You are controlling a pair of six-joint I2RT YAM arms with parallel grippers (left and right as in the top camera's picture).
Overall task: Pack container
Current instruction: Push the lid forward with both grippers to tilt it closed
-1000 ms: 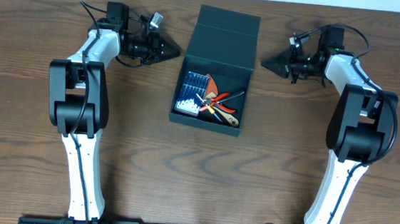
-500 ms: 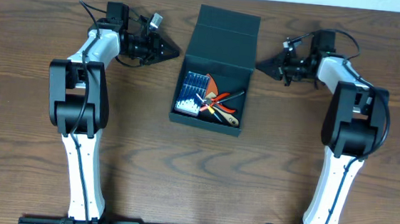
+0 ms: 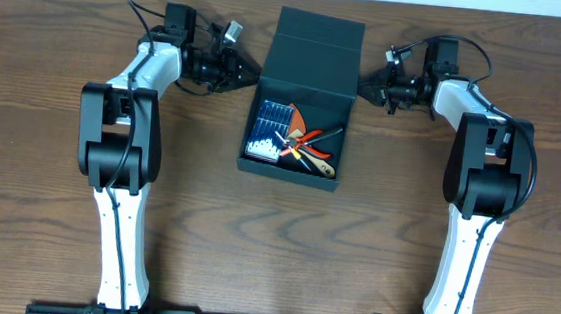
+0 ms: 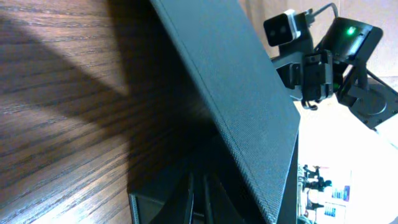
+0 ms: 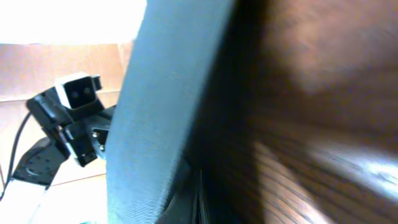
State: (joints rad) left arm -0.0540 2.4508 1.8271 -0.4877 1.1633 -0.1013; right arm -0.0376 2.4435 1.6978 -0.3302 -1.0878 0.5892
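Dark teal container (image 3: 285, 169) sits mid-bench (image 3: 39, 168), lid flap (image 3: 318, 42) raised, tools (image 3: 306, 141) inside. Over the last second both arms have moved inward: left end effector (image 3: 253, 76) and right end effector (image 3: 363, 86), each pinched shut and empty, now flank the flap. Judgement: packing looks complete; closing the lid comes next.

The right wrist view is blurry, and the container lid (image 5: 161, 106) runs off its top and bottom. From overhead, the red-handled tools (image 3: 307, 139) inside can be told apart from the tan-handled one.
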